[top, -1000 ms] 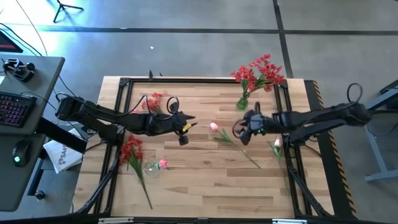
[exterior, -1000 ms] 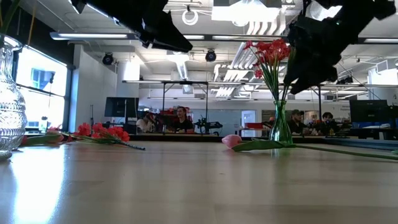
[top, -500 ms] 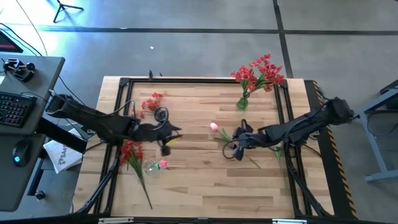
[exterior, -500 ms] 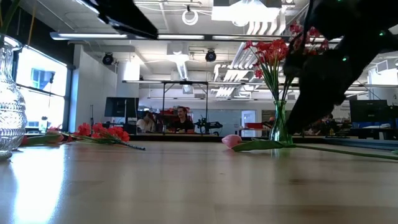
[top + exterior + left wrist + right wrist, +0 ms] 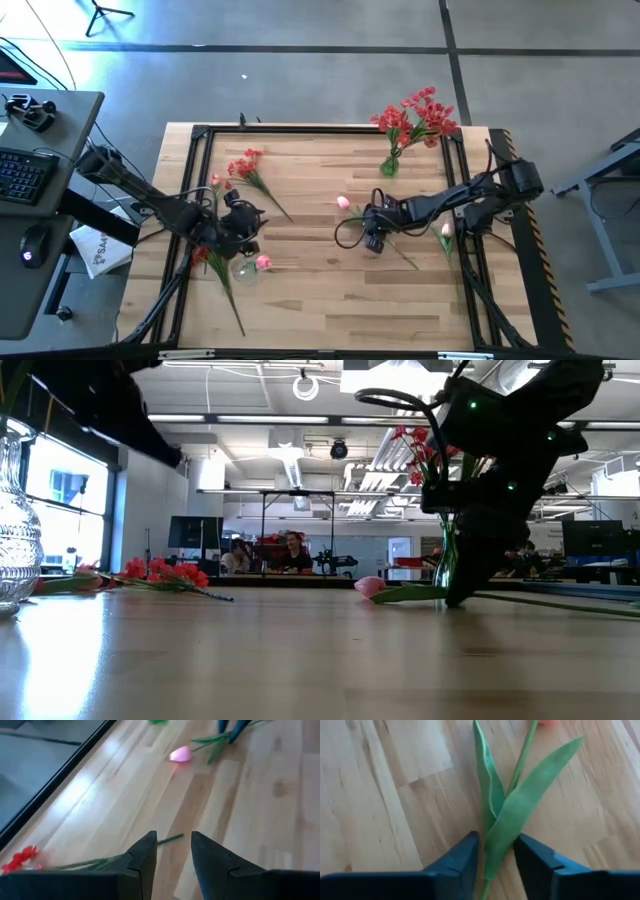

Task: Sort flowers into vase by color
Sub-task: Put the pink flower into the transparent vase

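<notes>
A pink tulip lies flat on the table's middle, bud (image 5: 343, 203) toward the far left, stem (image 5: 405, 260) running near-right. My right gripper (image 5: 372, 240) has come down on it and is closing on its stem and leaves (image 5: 500, 820). My left gripper (image 5: 256, 226) hovers open over the left side, nothing between its fingers (image 5: 172, 855), beyond a clear vase (image 5: 243, 268) holding a pink bud (image 5: 263, 262). Red flowers (image 5: 245, 165) lie on the table beside it, their stem end (image 5: 170, 838) just beyond its fingertips. A green vase (image 5: 390, 165) at the back holds red blossoms (image 5: 415, 115). My right gripper has the tulip's stem and its two long leaves (image 5: 502, 827) between its two fingers, partway along the stem, below the bud. The fingers come steeply from above and lie across the stem. The flower lies on the table (image 5: 410, 594).
A second red bunch (image 5: 210, 250) lies by the clear vase, and another pink tulip (image 5: 446, 230) lies near the right frame rail. A black metal frame (image 5: 200, 130) borders the wooden top. Bare wood lies toward the near edge.
My right gripper has sunk toward the table and gone a little to the left, down onto the pink tulip's stem. My left gripper has drawn back toward the table's left and near side, ending beyond the clear vase. The flowers have kept their places.
</notes>
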Motion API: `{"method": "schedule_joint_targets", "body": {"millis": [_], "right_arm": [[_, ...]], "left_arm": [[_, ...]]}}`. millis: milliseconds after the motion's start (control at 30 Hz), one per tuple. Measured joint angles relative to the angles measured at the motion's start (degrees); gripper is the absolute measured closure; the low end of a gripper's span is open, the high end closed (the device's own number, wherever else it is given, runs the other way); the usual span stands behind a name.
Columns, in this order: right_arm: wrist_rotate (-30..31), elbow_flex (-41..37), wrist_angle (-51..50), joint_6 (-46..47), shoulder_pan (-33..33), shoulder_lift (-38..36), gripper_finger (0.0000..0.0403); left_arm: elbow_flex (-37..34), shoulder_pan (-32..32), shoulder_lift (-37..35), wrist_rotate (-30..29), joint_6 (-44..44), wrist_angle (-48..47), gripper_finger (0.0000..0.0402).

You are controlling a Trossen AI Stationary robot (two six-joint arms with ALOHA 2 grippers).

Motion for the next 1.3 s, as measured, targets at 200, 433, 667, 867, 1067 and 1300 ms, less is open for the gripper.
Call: {"method": "schedule_joint_targets", "body": {"millis": [200, 433, 667, 867, 1067, 1300], "right_arm": [[-1.5, -1.2, 8.4, -8.8, 0.4, -3.3, 0.0377], [-9.0, -10.5, 56.0, -16.0, -1.1, -2.2, 0.0382], [-9.4, -7.5, 78.0, -23.4, 0.0, 1.3, 0.0396], [-9.7, -0.1, 78.7, -29.4, 2.3, 3.1, 0.0396], [-9.7, 8.0, 80.3, -36.2, 4.2, 6.5, 0.0396], [-8.1, 17.0, 80.5, -40.0, 4.6, 12.5, 0.0395]], "left_arm": [[-4.2, 0.3, 0.0, 0.1, -1.0, 3.9, 0.0291], [-11.9, 1.9, 0.0, 4.1, 7.6, 20.5, 0.0291], [-17.4, 5.1, 0.0, 10.1, 27.4, 50.2, 0.0291], [-17.6, 8.3, 0.3, 20.3, 45.1, 66.8, 0.0291], [-17.6, 12.2, 2.7, 27.6, 51.2, 76.9, 0.0283], [-14.9, 14.3, 6.6, 31.6, 52.5, 82.5, 0.0247]]}}
